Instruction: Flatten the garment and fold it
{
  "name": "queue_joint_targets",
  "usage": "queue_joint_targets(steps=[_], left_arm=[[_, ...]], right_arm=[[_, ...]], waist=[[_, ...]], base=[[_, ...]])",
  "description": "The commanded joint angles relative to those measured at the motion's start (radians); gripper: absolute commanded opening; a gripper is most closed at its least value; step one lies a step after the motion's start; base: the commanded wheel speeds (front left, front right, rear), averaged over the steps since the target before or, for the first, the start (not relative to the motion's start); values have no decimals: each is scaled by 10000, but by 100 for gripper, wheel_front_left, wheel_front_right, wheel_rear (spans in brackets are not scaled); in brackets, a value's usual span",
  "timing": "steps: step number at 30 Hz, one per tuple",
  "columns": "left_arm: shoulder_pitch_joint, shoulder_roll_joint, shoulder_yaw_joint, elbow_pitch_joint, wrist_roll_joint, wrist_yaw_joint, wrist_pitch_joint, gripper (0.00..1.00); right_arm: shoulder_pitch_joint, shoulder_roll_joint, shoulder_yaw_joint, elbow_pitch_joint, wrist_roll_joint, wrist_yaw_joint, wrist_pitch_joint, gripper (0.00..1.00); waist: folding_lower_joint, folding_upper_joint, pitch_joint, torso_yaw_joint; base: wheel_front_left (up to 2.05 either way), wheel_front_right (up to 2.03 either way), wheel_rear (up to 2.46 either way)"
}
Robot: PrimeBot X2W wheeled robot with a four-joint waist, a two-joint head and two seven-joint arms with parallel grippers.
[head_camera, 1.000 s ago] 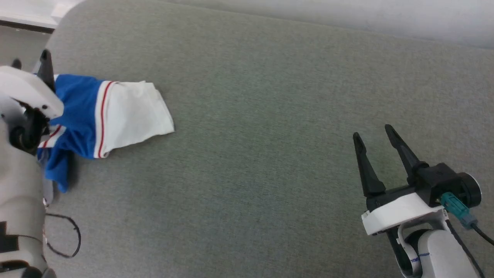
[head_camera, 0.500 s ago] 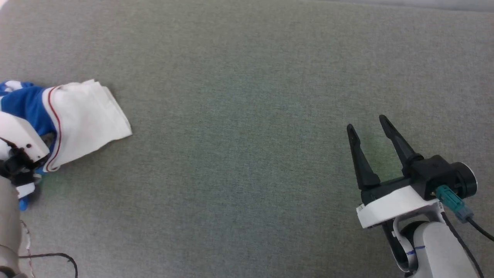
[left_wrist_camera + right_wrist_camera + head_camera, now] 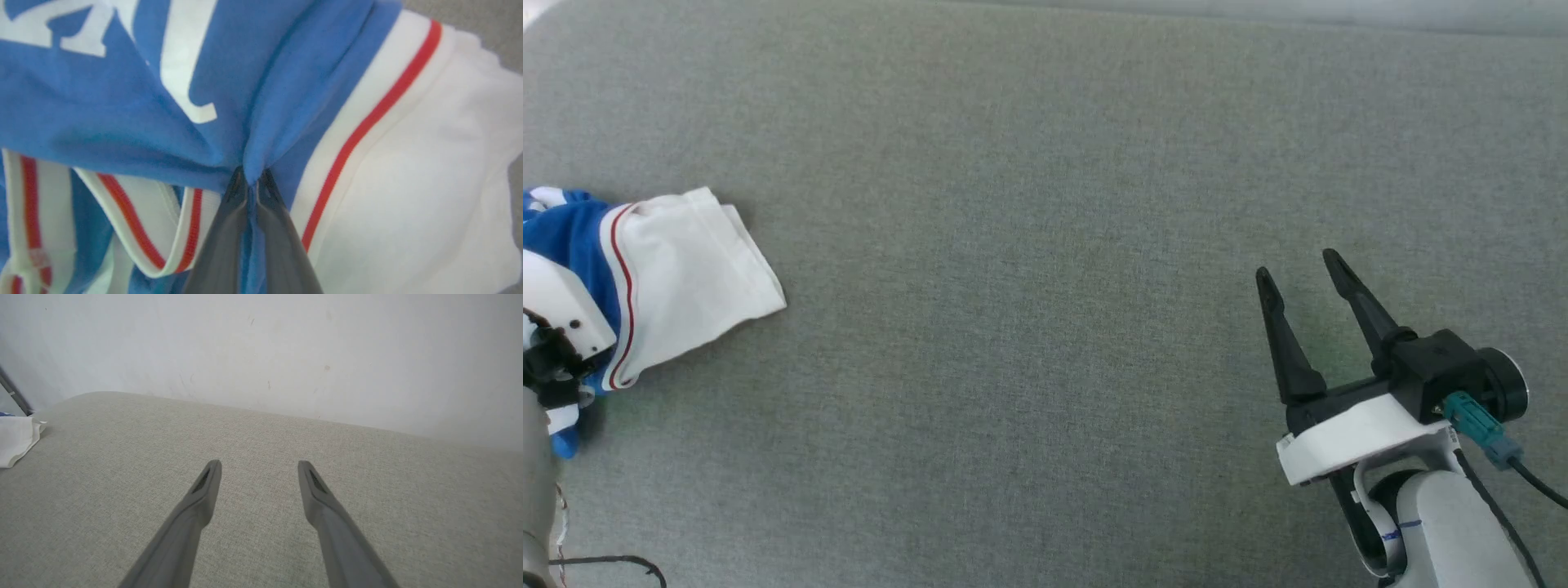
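So, going from the left: the garment [image 3: 678,278] sits crumpled on the grey pad [image 3: 1045,204], way over on the robot's left and nowhere near flat. The left gripper [image 3: 252,179] is right on the garment, fingers pressed together on a pinched ridge of blue cloth, just beside the red stripe [image 3: 367,118] where the white sleeve [image 3: 686,269] joins the body. Some of the white lettering [image 3: 179,61] shows just past that pinch, all creased. The sleeve is the part of the garment that sticks out, and its long axis points away from the heap toward the robot's right. Right of the garment is a wide stretch of bare pad, and well apart from the garment on that side is the right gripper [image 3: 1297,265], fingers spread, nothing between them, hanging over the pad. The left arm is clearly the nearer one, and the whole garment lies off to the right gripper's left. Best guess: the heap needs dragging sleeve-first toward the right gripper before two-handed spreading can happen.
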Motion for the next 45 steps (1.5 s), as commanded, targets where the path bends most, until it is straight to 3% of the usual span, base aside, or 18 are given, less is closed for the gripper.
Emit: queue_joint_targets(steps=[1, 10, 17, 22, 29, 37, 45], left_arm=[[256, -92, -109, 13, 120, 51, -136, 0], [-225, 24, -566, -1479, 729, 351, -3190, 0], [-483, -245, -937, -2887, 1011, 80, -5663, 0], [-334, -817, -1263, -3962, 981, -152, -6795, 0], [689, -2044, -1931, -5943, 715, -301, -6909, 0], [3003, -3511, -2887, -8286, 218, -365, -6711, 0], [6828, -4322, -4002, -9395, -430, 164, -5786, 0]], right_arm=[[-37, 9, -15, 33, 89, -7, -67, 100], [489, 9, -262, 363, 488, -7, -327, 100], [793, 9, -478, 497, 764, -7, -518, 100], [1035, 9, -569, 527, 861, -7, -561, 100], [1603, 9, -904, 463, 898, -7, -496, 100], [2139, 9, -1041, 341, 971, -7, -340, 100], [2657, 9, -991, 182, 1059, -7, -208, 100]], waist=[[0, 0, -290, 28], [0, 0, -1590, 218], [0, 0, -2369, 88], [0, 0, -2782, -298], [0, 0, -3359, -1097], [0, 0, -3781, -1943], [0, 0, -3997, -2365]], base=[[0, 0, 0], [0, 0, 0], [0, 0, 0], [0, 0, 0], [0, 0, 0], [0, 0, 0], [0, 0, 0]])
